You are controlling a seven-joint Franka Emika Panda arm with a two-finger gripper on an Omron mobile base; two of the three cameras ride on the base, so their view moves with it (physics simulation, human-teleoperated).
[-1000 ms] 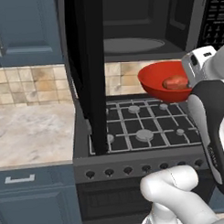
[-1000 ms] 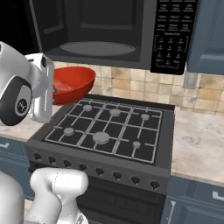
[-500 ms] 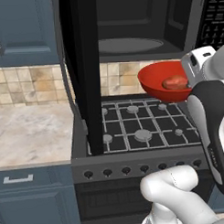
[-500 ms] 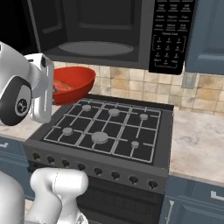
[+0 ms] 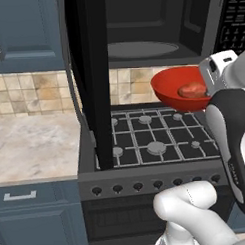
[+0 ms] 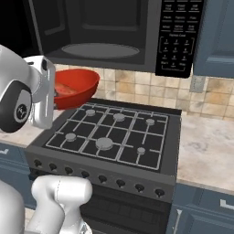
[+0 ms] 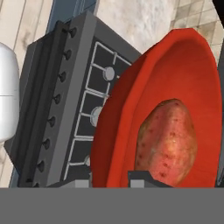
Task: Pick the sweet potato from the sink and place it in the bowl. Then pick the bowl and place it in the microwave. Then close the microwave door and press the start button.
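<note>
The red bowl (image 5: 179, 92) hangs in the air over the stove's rear burners, just below the open microwave (image 5: 156, 28). The sweet potato (image 5: 192, 89) lies inside it. In the hand view the sweet potato (image 7: 166, 142) fills the middle of the bowl (image 7: 122, 118), and my gripper (image 7: 109, 179) is shut on the bowl's rim, one finger inside and one outside. The microwave door (image 5: 88, 80) stands wide open, edge-on toward me. The bowl (image 6: 77, 84) is partly hidden behind my hand. The microwave's button strip (image 6: 180, 36) is at its right. The sink is out of view.
A black gas stove (image 6: 114, 132) with knobs along its front sits under the bowl. Marble counter (image 5: 35, 142) lies to the left and counter (image 6: 210, 146) to the right. Blue cabinets flank the microwave above.
</note>
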